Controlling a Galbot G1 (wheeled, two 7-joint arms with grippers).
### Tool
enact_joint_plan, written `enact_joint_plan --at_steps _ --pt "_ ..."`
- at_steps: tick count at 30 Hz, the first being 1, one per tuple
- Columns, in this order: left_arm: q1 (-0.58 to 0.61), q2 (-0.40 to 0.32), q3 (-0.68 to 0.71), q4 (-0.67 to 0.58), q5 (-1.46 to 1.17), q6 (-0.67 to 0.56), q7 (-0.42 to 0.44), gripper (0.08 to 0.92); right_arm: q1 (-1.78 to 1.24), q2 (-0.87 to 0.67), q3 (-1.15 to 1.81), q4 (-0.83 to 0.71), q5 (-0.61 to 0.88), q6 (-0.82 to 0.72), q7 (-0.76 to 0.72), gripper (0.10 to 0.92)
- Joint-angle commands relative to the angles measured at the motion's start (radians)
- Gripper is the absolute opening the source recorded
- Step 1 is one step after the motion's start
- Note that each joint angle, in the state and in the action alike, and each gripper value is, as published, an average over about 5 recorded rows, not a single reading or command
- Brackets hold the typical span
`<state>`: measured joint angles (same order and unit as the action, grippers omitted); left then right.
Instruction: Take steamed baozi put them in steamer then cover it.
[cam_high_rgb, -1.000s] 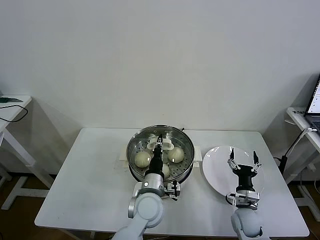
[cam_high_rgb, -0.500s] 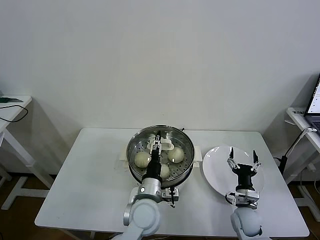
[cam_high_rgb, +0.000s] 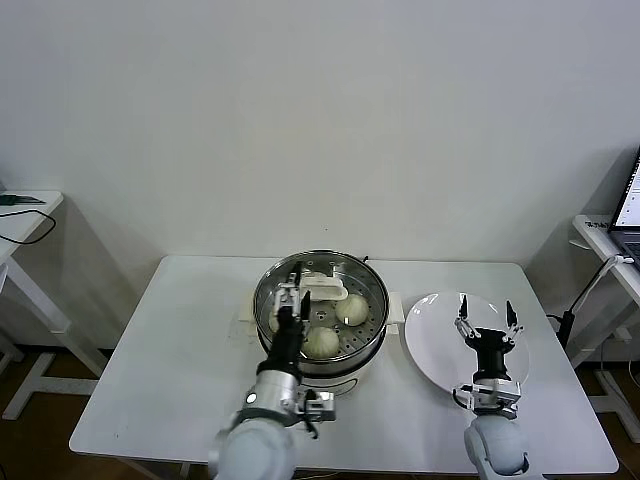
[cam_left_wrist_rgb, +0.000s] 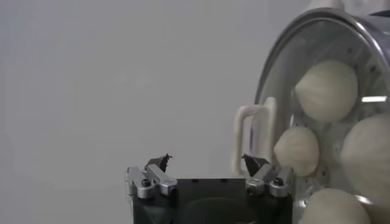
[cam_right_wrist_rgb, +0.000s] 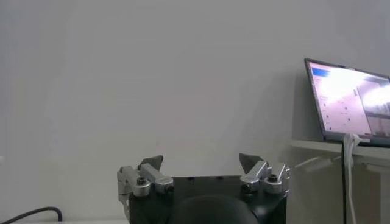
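Now my left tool (cam_high_rgb: 292, 298) hangs over the near-left part of the steamer (cam_high_rgb: 320, 308), jaws spread wide and gripping nothing. A second ago it was nearly closed on the white handle of the glass cover (cam_high_rgb: 322, 287); it has since let go and pulled back to the left. That cover sits on the steamer. Through the glass the left wrist view gives me four steamed baozi (cam_left_wrist_rgb: 326, 90); from the head view I count only three, my arm blocking the rest. My right tool (cam_high_rgb: 487, 327) is unmoved, open and empty above the one white plate (cam_high_rgb: 440, 345) on the tabletop (cam_high_rgb: 190, 350). One laptop (cam_right_wrist_rgb: 348, 100) stands on a side desk.
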<state>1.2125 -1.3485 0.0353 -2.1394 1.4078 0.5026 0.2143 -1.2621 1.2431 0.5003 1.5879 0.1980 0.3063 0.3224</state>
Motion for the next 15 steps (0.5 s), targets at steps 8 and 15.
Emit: enact_joint_plan --at_steps 8,15 --pt "0.25 -0.014 -0.687 0.051 -1.275 -0.492 -0.204 0.823 -0.085 -0.017 -0.005 0.097 0.197 -0.072 -0.094 0.823" --pt "0.236 -0.019 -0.733 0.211 -1.435 -0.602 -0.155 0.823 -0.12 -0.012 -0.001 0.109 0.201 -0.06 -0.1 0.823"
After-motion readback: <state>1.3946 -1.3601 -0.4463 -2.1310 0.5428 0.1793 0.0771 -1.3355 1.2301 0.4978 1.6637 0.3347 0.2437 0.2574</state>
